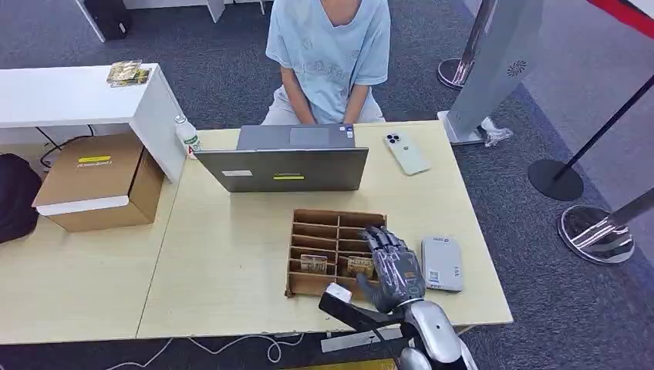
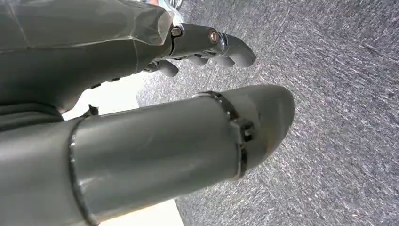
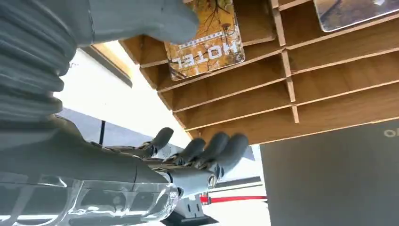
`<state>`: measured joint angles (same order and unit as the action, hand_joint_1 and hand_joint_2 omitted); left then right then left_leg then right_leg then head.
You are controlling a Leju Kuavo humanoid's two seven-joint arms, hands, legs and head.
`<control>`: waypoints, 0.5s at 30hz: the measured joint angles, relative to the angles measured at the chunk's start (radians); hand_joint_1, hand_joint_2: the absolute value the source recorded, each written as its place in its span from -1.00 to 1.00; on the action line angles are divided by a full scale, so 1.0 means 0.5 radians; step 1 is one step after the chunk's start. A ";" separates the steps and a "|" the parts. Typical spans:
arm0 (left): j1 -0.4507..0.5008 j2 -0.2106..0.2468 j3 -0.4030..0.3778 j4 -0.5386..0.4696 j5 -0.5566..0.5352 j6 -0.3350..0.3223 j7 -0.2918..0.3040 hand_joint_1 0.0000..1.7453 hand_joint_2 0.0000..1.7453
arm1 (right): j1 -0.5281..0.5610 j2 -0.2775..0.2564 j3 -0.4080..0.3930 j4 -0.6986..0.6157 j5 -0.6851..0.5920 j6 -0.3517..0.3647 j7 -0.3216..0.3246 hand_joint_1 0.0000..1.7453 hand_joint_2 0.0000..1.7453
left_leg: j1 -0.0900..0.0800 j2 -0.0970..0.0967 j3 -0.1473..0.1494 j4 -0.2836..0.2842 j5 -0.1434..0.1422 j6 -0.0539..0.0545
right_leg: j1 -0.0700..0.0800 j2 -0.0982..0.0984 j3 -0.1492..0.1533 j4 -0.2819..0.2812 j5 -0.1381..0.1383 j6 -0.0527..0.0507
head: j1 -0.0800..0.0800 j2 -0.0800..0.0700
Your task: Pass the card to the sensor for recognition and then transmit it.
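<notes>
A pale wooden tabletop (image 1: 231, 262) is seen from the head view, with a person in a light blue T-shirt (image 1: 328, 46) seated at its far side. A grey open laptop (image 1: 287, 158) is stood in front of that person, its lid back turned to the robot, and a white smartphone (image 1: 406, 153) is laid face down just beside it. To the left, a brown cardboard box (image 1: 100, 181) is set on the adjoining tabletop.

Near the front edge, a brown wooden tray divided into slotted compartments (image 1: 316, 227) is placed. Just to its right, apart from it, a flat grey card sensor (image 1: 442, 263) is laid.

The right robot hand (image 1: 393, 266) is held over the tray's right front corner, fingers spread and slightly curled, nothing gripped. In the right wrist view the thumb (image 3: 141, 19) is seen hovering just over an orange-brown card printed "HOTEL" (image 3: 207, 44), which is lying in a front-right compartment; contact cannot be told. A second, greyer picture card (image 1: 312, 264) is lying in the compartment to its left.

The left robot hand (image 2: 207, 47) is shown over grey carpet, fingers loosely curled, nothing held.
</notes>
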<state>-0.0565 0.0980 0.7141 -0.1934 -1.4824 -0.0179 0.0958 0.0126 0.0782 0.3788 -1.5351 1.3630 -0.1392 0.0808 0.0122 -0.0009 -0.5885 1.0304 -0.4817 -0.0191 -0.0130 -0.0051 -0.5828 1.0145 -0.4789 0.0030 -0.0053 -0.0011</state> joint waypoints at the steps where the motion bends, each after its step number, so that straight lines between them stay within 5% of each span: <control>1: 0.000 -0.001 0.000 0.000 0.000 0.000 0.000 -1.00 -1.00 | 0.000 0.000 0.000 0.001 0.003 0.000 0.000 -0.14 1.00 | 0.000 0.000 0.000 0.000 0.000 0.000 | 0.000 0.000 0.000 0.000 0.000 0.000 | 0.000 0.000; 15: 0.000 0.000 -0.002 0.000 0.000 0.000 0.001 -1.00 -1.00 | 0.012 0.000 -0.030 0.004 0.017 -0.004 -0.001 -0.20 1.00 | 0.000 0.000 0.000 0.000 0.000 0.000 | 0.000 0.000 0.000 0.000 0.000 0.000 | 0.000 0.000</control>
<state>-0.0567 0.0980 0.7130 -0.1934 -1.4824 -0.0179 0.0961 0.0185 0.0782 0.3639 -1.5332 1.3714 -0.1411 0.0805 0.0121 -0.0009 -0.5885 1.0304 -0.4817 -0.0191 -0.0130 -0.0051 -0.5828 1.0145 -0.4789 0.0030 -0.0053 -0.0011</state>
